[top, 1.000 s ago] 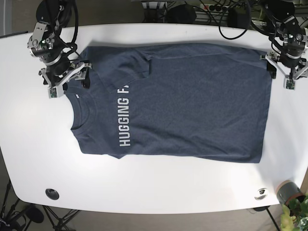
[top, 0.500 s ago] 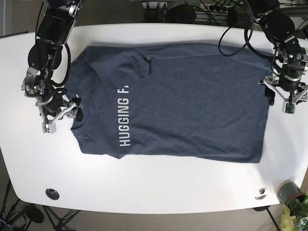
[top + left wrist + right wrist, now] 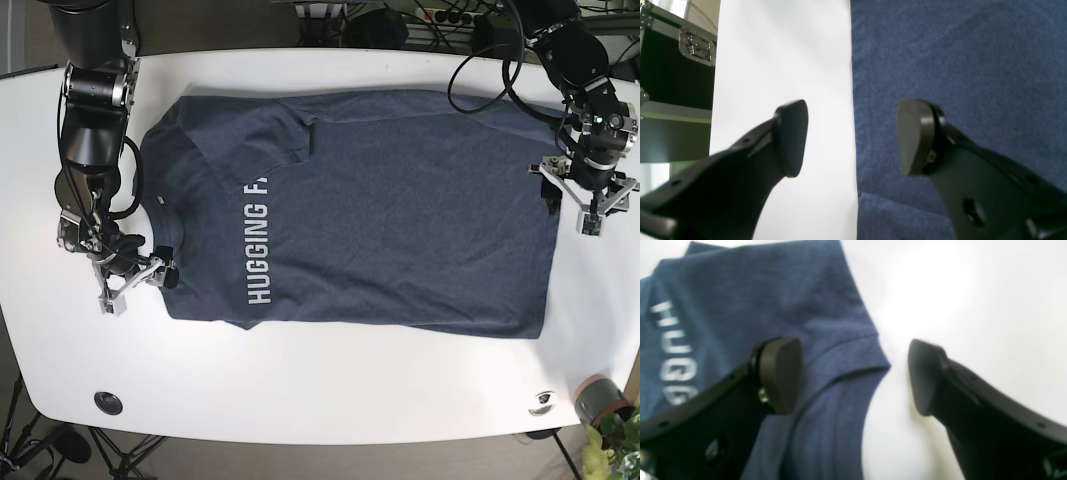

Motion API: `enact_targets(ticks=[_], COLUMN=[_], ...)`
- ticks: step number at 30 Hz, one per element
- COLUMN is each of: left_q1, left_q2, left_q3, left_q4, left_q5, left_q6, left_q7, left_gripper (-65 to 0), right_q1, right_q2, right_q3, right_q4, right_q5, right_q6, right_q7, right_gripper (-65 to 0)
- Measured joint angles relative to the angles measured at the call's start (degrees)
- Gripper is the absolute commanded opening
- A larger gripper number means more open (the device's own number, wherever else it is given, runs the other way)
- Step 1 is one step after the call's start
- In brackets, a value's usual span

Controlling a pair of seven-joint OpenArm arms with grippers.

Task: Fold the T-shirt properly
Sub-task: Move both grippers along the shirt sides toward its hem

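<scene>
A navy T-shirt [image 3: 380,210] with white "HUGGING F" lettering lies flat on the white table [image 3: 330,380], its top sleeve folded in. My left gripper [image 3: 566,207] is open at the middle of the shirt's right hem. In the left wrist view the left gripper [image 3: 853,136] straddles that hem edge, one finger over the bare table and one over the shirt [image 3: 957,60]. My right gripper [image 3: 137,286] is open at the shirt's lower collar and shoulder. In the right wrist view the right gripper [image 3: 855,376] straddles the shirt's [image 3: 750,300] edge.
A black flight case [image 3: 676,66] stands beyond the table's edge. A plant pot [image 3: 600,400] is at the front right corner. A black round cap [image 3: 108,403] and a silver one [image 3: 543,402] sit in the table near its front edge. Cables lie behind the table.
Both grippers have moved toward the table's front along the shirt's side edges: the right from the upper shoulder to below the collar, the left down the hem. Both stayed open.
</scene>
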Motion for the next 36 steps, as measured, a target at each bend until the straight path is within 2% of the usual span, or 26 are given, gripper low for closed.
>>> enact_targets(ticks=[6, 20, 23, 27, 31, 34, 36], left_q1=[-0.1, -2.2, -4.6, -9.2, -14.6, -19.2, -22.0], left_q2=[-0.1, -1.1, -1.4, -1.0, -1.1, -1.1, -1.2], left_q3=[0.0, 0.1, 0.0, 0.0, 0.0, 0.0, 0.0], left_q4=[0.0, -6.3, -8.3, -11.8, -15.9, -20.3, -24.3], left_q5=[-0.1, 0.2, 0.8, 7.0, 11.0, 13.7, 13.9], left_q6=[0.0, 0.1, 0.1, 0.1, 0.1, 0.2, 1.4], left_q7=[0.0, 0.0, 0.0, -0.1, -0.3, -0.4, -0.4], left_gripper=[-25.7, -25.6, -25.4, -25.4, -25.1, -19.4, -12.8], right_q1=[2.3, 2.5, 2.5, 2.5, 2.6, 2.6, 2.6], right_q2=[0.5, -2.1, -2.2, -2.8, -3.2, -3.4, -3.5], right_q3=[-3.7, -5.6, -5.6, -5.6, -8.0, -9.7, -10.2], right_q4=[-6.8, -6.9, -7.1, -7.1, -7.1, -7.1, -7.1], right_q5=[0.3, 0.3, 0.3, 0.5, 0.7, 0.7, 0.7], right_q6=[0.13, 0.00, 0.04, 0.04, -0.04, 0.00, 0.00], right_q7=[7.5, 10.2, 10.2, 10.1, 10.3, 10.3, 10.2], right_gripper=[-17.8, -19.0, -26.0, -34.9, -43.9, -55.5, -62.6])
